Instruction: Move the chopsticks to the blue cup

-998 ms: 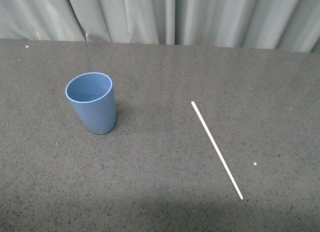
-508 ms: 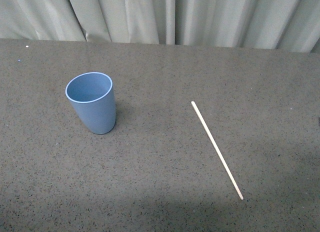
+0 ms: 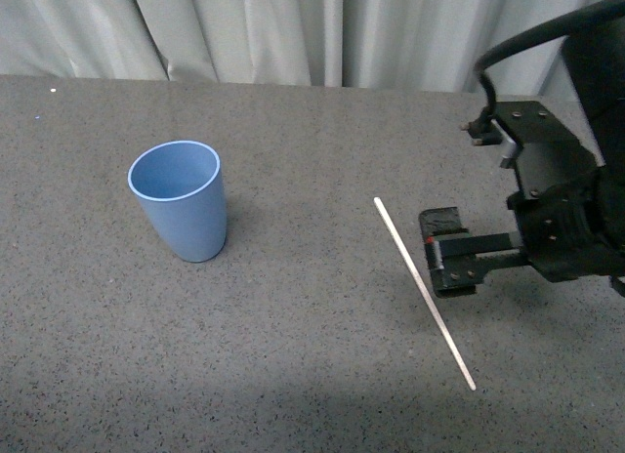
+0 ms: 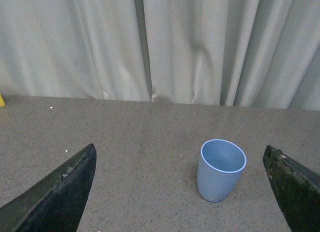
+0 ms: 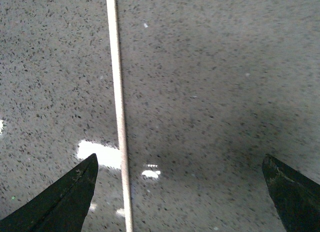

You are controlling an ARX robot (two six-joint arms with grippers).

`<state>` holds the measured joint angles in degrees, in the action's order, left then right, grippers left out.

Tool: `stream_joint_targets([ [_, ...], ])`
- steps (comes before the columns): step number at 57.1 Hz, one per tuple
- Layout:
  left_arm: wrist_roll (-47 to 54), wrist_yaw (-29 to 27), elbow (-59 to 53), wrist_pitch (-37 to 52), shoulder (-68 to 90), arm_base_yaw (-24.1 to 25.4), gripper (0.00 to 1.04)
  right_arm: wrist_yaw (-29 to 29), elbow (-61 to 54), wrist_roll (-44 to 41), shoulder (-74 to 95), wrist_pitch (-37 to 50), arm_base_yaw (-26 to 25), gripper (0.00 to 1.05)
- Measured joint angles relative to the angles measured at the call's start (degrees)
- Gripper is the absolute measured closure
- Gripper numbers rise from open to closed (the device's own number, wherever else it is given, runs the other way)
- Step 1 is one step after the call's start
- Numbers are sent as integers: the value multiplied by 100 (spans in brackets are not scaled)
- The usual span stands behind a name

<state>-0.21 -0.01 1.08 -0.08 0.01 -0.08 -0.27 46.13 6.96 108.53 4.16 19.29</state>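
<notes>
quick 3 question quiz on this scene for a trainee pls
1. True or false: the chopstick already stands inside the blue cup.
2. Which gripper shows in the front view, close beside the chopstick? A) left B) right
3. Fill in: the right gripper has its jaws ___.

Key: 1 false; 2 B; 3 open.

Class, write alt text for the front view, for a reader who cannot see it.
The robot's open right gripper reaches in from the right, its fingers close beside the middle of the chopstick, a thin cream stick lying on a speckled grey table. A blue cup stands upright further left, before pale curtains.
</notes>
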Motion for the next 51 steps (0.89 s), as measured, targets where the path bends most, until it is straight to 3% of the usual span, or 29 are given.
stream_joint_targets([
  [30, 0, 0, 0, 0, 0, 0, 7, 35, 1517, 297, 1373, -811, 389, 12],
  [40, 0, 0, 0, 0, 0, 0, 7, 227, 1794, 291, 1714, -1073, 483, 49],
  [51, 0, -2, 0, 0, 0, 0, 7, 238, 1908, 306, 1759, -1185, 498, 76],
])
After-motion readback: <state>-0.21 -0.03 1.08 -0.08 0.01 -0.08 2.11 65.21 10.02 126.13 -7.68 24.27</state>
